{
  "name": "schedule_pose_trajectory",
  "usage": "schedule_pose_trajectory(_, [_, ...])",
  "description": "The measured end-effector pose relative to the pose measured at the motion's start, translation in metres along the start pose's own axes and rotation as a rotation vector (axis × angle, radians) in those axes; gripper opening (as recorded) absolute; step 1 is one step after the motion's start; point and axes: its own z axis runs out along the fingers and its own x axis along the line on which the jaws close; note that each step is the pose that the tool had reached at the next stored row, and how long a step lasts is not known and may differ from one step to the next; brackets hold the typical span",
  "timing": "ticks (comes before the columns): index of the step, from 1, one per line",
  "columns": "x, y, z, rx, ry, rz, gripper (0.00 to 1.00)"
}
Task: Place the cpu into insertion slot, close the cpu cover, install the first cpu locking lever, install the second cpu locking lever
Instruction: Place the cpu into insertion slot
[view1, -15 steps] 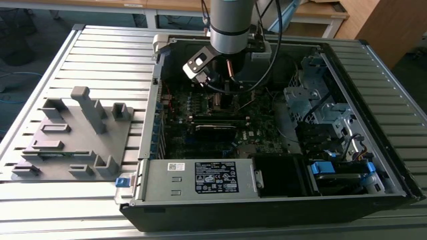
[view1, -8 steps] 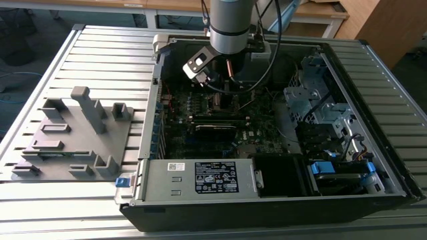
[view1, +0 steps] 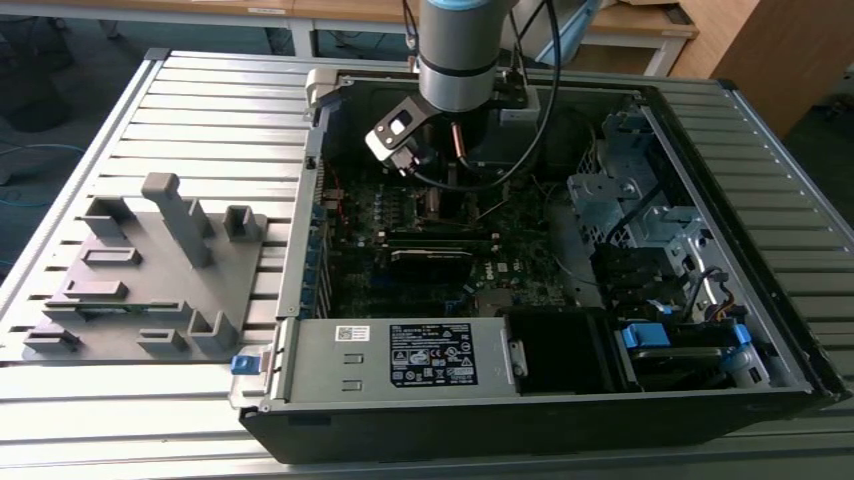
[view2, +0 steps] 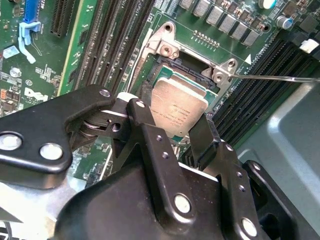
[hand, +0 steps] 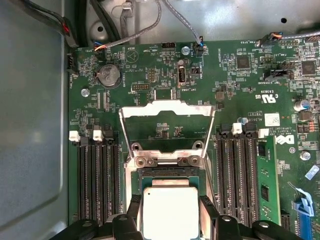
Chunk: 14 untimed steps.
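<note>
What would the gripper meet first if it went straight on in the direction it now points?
Most likely the insertion slot: the gripper, holding the cpu, points at the motherboard, and the slot lies beyond the chip. The cpu cover stands open, out of the line. The remaining gap is unclear.

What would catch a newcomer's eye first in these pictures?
In both wrist views, the black gripper pinches a square silver chip just over the socket on the green board. Next to it, the socket's metal cover is swung open. In the exterior view, the arm reaches down into an open computer case lying on a slatted table.
</note>
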Motion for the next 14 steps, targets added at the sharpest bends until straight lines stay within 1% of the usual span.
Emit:
schedule_pose_trajectory(5, [0.0002, -0.0001, 0.0024, -0.0001, 0.0002, 0.0, 0.54])
schedule_pose_trajectory(14, [0.0005, -0.0002, 0.0036, -0.0001, 0.0002, 0.0, 0.54])
